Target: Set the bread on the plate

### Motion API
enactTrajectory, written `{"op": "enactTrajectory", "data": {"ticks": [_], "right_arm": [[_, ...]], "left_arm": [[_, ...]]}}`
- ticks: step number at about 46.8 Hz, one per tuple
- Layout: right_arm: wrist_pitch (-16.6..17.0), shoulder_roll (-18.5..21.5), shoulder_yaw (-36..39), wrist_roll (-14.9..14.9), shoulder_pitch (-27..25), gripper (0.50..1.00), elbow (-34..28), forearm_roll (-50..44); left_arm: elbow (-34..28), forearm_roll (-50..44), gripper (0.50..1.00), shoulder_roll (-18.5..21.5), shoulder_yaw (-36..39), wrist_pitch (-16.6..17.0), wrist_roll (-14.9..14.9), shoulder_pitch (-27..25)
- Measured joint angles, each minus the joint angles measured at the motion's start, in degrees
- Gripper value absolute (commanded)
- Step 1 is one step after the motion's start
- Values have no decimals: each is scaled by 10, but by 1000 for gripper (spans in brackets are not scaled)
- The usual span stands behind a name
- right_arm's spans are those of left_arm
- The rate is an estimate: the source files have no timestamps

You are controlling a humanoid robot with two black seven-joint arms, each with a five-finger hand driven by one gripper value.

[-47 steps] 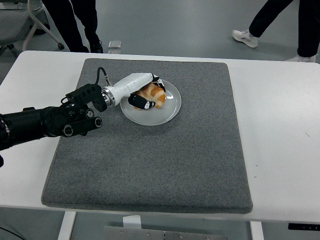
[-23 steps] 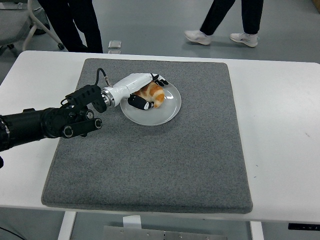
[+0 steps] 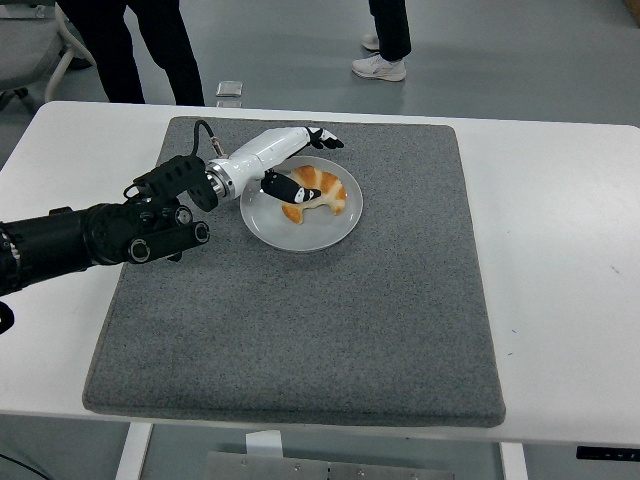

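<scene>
The bread [image 3: 318, 192] lies on the plate [image 3: 300, 232], long axis running left to right. The left hand [image 3: 296, 162] is open above it, holding nothing. A grey mat [image 3: 300, 330] covers the white tabletop [image 3: 560, 260].

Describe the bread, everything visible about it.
The bread is a small curved, croissant-like piece, golden orange with paler bands and a browned crust. It lies flat on the white plate, in its upper right part, whole and unwrapped. The left hand is open beside it; the thumb tip looks to be over its middle, but contact is unclear.
</scene>
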Motion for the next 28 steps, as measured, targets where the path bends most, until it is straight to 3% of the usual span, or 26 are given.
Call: {"op": "enactTrajectory", "data": {"ticks": [12, 20, 28], "right_arm": [[0, 0, 0, 0, 0, 930, 0, 0], [0, 0, 1, 0, 0, 930, 0, 0], [0, 0, 1, 0, 0, 930, 0, 0]], "left_arm": [[-5, -29, 883, 7, -81, -17, 0, -7], [-1, -111, 885, 17, -161, -96, 1, -11], [3, -226, 885, 44, -196, -185, 1, -30]]}}
